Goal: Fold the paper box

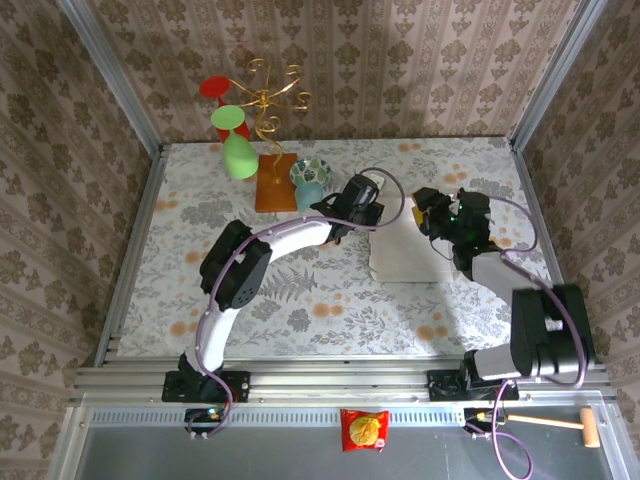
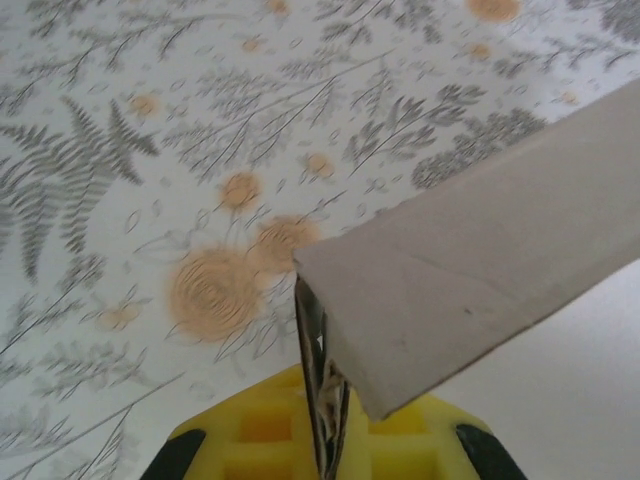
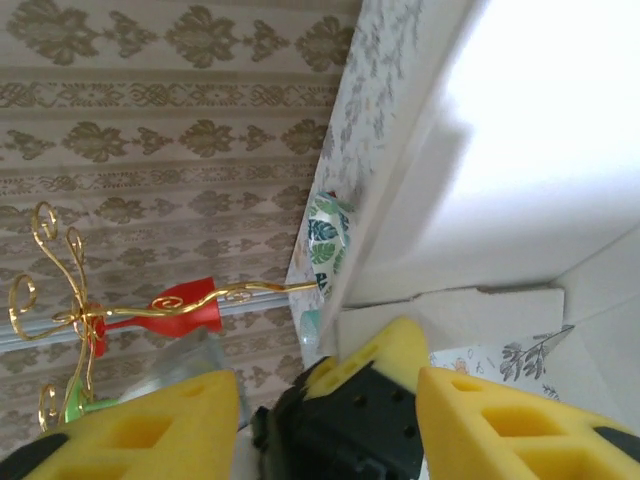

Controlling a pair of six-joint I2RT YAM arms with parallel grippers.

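Observation:
The paper box (image 1: 408, 252) is a pale grey-white cardboard piece lying mid-right on the floral table, its left edge lifted. My left gripper (image 1: 370, 220) is at that left edge. In the left wrist view its yellow fingers (image 2: 262, 432) are pressed together, shut on a thin fold of the paper box (image 2: 480, 270), whose flap slants up to the right. My right gripper (image 1: 428, 212) hovers at the box's far edge. In the right wrist view it (image 3: 330, 410) is open, with the white panel (image 3: 500, 170) ahead and the left gripper's black body beyond its fingers.
A gold wire stand (image 1: 265, 100) with red and green cups stands on a brown wooden board (image 1: 275, 185) at the back left. A leaf-patterned bowl (image 1: 311, 170) and a teal cup (image 1: 309, 194) sit beside it. Metal rails edge the table.

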